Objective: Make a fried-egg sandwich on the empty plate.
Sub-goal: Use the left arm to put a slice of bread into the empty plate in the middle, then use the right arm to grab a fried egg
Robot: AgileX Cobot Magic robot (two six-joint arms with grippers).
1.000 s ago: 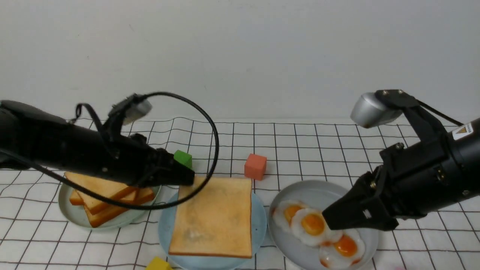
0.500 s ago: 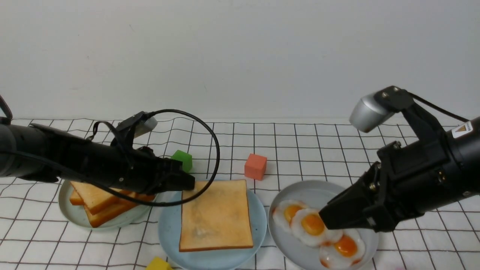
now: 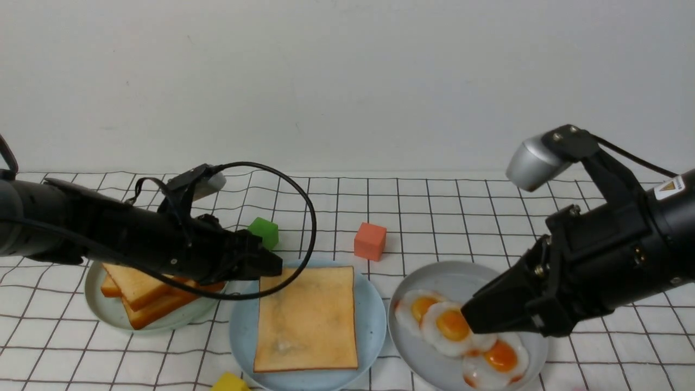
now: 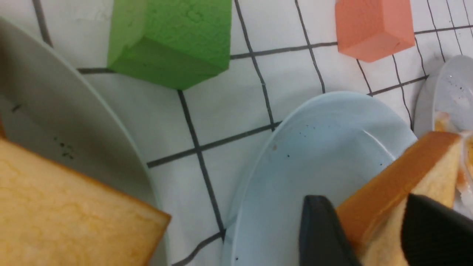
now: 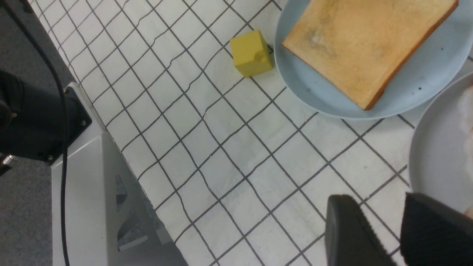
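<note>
Front view: the toast slice [image 3: 307,320], raised a second ago, is now settling nearly flat on the light blue plate [image 3: 373,326] by the surface's near edge, its long axis running near-to-far, with the jaws of the left gripper [image 3: 274,267] still pinching its far-left corner, so the base looks nearly placed, while the jaws of the right gripper [image 3: 468,320] are hovering partly open over the fried eggs [image 3: 453,326].
</note>
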